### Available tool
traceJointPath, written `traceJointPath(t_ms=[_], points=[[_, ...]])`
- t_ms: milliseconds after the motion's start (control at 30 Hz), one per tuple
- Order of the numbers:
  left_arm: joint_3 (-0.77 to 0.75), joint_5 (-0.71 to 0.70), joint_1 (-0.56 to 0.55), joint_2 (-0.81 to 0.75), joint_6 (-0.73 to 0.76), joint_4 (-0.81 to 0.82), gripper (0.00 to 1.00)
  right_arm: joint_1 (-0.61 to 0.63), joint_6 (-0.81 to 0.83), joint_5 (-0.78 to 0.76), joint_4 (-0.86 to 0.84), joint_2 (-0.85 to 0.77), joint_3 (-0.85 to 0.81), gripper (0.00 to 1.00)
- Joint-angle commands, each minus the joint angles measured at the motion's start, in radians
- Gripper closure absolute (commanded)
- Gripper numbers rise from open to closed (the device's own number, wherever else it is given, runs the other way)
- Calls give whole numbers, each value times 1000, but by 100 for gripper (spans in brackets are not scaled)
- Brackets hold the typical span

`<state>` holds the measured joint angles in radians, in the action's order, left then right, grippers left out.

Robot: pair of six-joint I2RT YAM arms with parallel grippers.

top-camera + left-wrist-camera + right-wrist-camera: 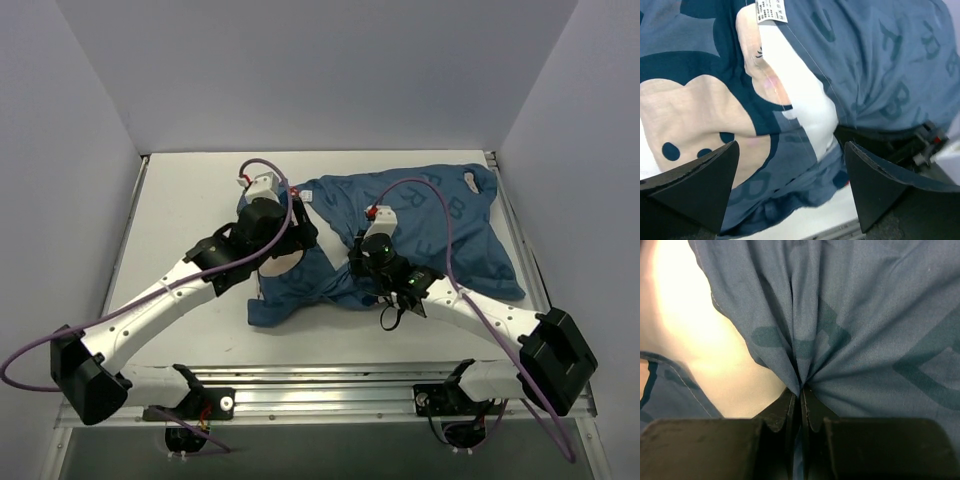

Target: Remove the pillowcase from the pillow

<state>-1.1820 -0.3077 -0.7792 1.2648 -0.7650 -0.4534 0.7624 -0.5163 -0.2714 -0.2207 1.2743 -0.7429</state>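
**Blue pillowcase (pixel 430 225) crumpled on the white counter (pixel 190 200), an arm at each side of its near edge.**

The white pillow (pixel 812 107) shows through the pillowcase's opening, beside a printed cartoon mouse face (pixel 690 115) and a small sewn-in label (pixel 771 11). The right claw (pixel 801 399) is clenched on a pinch of the pillowcase, the cloth gathered into folds at its tips. The left claw (pixel 790 190) is spread wide over the opening, grasping nothing.

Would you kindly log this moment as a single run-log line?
left gripper: open over pillowcase opening | right gripper: shut on pillowcase fold | pillow: partly exposed | status: pillowcase not yet off
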Motion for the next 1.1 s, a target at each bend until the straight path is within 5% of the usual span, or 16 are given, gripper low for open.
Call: traceJointPath(t_ms=[0, 300, 467, 600, 833, 1067], points=[[-68, -168, -21, 108, 1, -80, 7, 18, -1, 26, -66, 31, 7, 100], [-145, -350, -35, 294, -16, -129, 25, 26, -7, -26, -94, 42, 23, 100], [-110, -387, -34, 262, -34, -175, 70, 2, -22, -60, -88, 45, 39, 100], [43, -374, 0, 167, -51, -199, 94, -57, -36, -58, -74, 48, 40, 100], [345, -203, 147, -19, -123, -157, 98, -218, -57, 35, -33, 30, 11, 100], [495, -58, 204, -84, -166, -64, 94, -324, -61, 144, 18, 10, -77, 100]])
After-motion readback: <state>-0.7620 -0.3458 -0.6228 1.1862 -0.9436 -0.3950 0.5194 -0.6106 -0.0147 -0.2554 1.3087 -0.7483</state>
